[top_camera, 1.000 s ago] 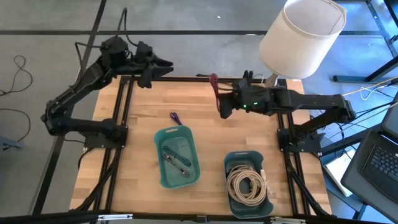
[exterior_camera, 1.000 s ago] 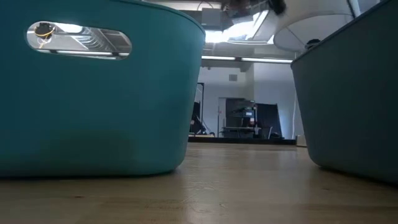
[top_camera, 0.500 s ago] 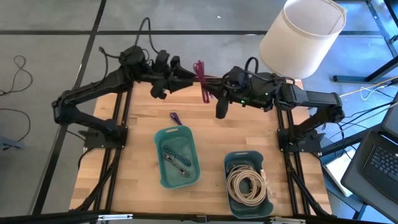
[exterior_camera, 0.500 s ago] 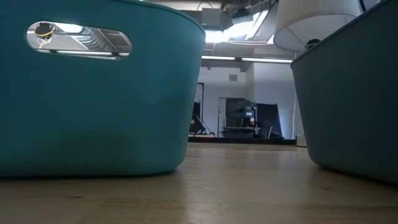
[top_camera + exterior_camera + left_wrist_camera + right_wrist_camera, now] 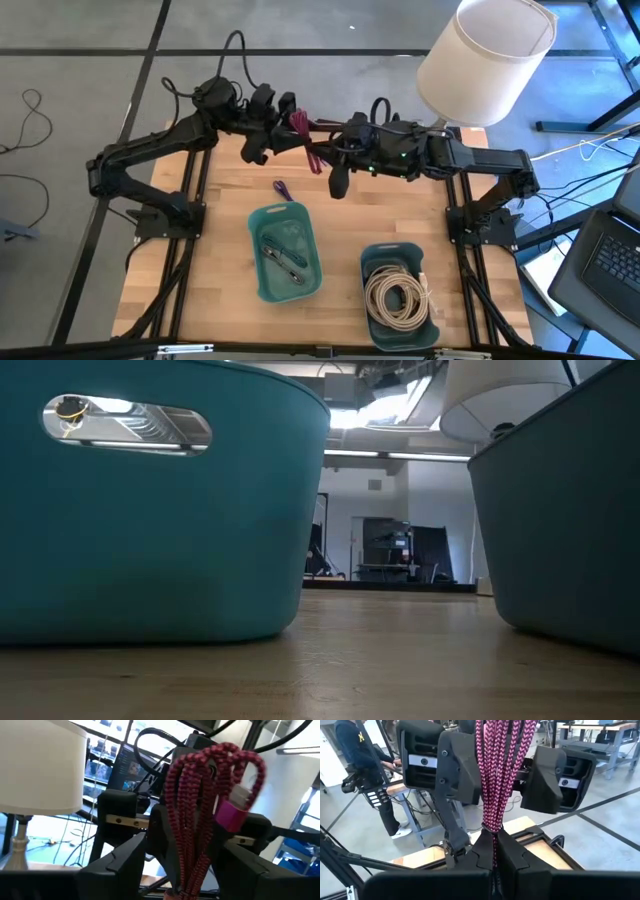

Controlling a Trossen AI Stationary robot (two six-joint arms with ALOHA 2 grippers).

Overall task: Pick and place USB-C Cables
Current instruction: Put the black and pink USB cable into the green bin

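Right gripper (image 5: 318, 150): clamped on the magenta cable (image 5: 303, 131), aloft at the table's twelve o'clock.
Left gripper (image 5: 295, 128): fingers wide, straddling the bundle.
Risk: right releases before left closes; the cable drops short of the teal tray (image 5: 262, 280).

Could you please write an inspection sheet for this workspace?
Surface: wooden table, bare between the trays.
Job's things: magenta cable held in the air; purple lead on the wood; cream coils in the right tray; leads in the left tray.
Clutter: nothing seen.
Grippers: right end effector shut on the magenta cable; left end effector open around it.
Cables: robot wiring.
Surroundings: lamp, laptop.
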